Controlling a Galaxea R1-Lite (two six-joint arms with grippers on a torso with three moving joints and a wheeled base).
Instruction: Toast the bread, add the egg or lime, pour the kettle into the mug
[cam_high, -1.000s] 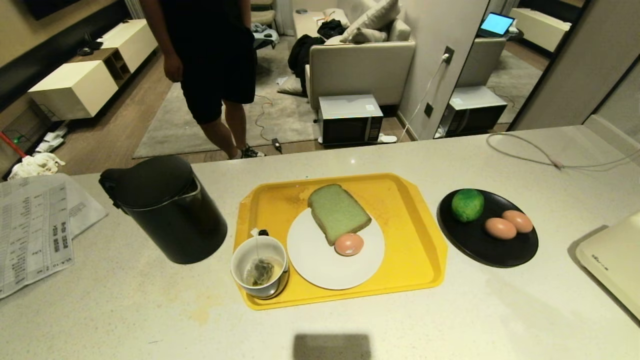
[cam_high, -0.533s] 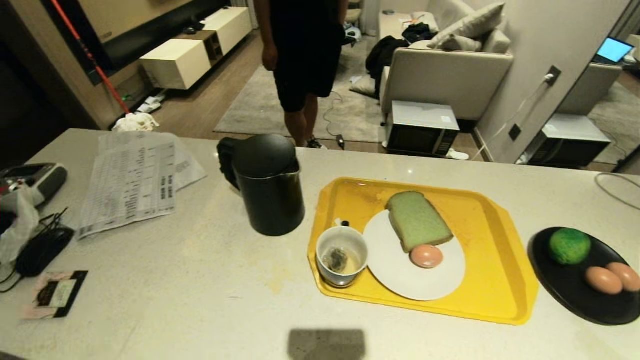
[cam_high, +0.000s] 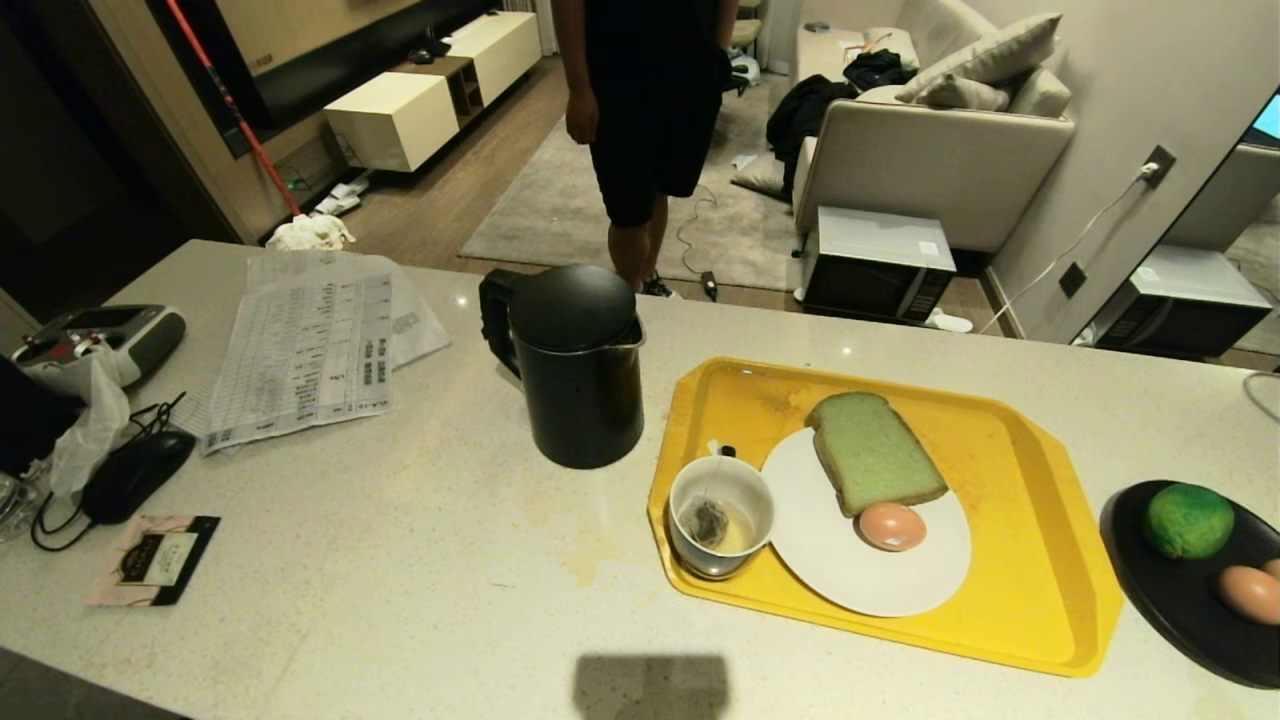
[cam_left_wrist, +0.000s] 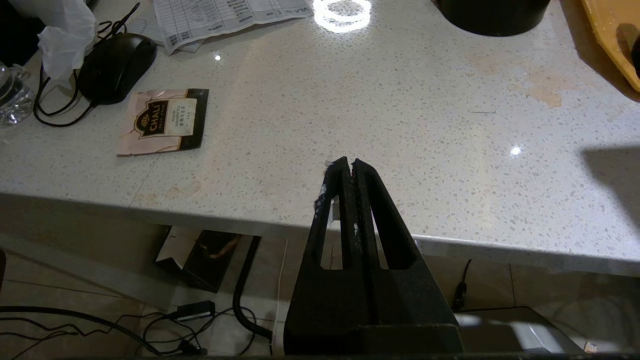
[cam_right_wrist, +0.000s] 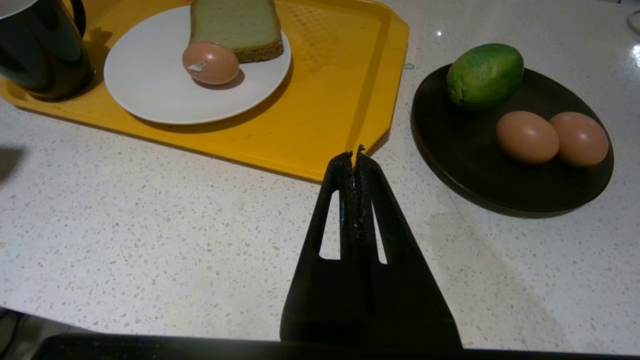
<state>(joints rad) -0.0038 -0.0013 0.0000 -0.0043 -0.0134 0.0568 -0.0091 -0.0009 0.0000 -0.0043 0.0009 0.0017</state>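
The black kettle (cam_high: 580, 365) stands on the counter just left of the yellow tray (cam_high: 1010, 560). On the tray are the black mug (cam_high: 720, 515) with a tea bag inside and a white plate (cam_high: 900, 580) bearing the green bread (cam_high: 873, 452) and one egg (cam_high: 891, 525). A black plate (cam_high: 1170, 600) at the right edge carries the lime (cam_high: 1188, 520) and two more eggs (cam_right_wrist: 527, 136). My left gripper (cam_left_wrist: 352, 162) is shut and empty over the counter's near edge. My right gripper (cam_right_wrist: 356, 154) is shut and empty by the tray's near right corner. Neither shows in the head view.
Printed papers (cam_high: 310, 345), a computer mouse (cam_high: 135, 470), a tea sachet (cam_high: 155, 558) and a grey handheld device (cam_high: 100, 335) lie on the counter's left part. A person (cam_high: 655, 100) stands beyond the counter. A microwave (cam_high: 875, 265) sits on the floor behind.
The head view has swung to the left, so the whole scene sits further right and the counter's left end has come into view. Kettle, tray and plates keep their places on the counter.
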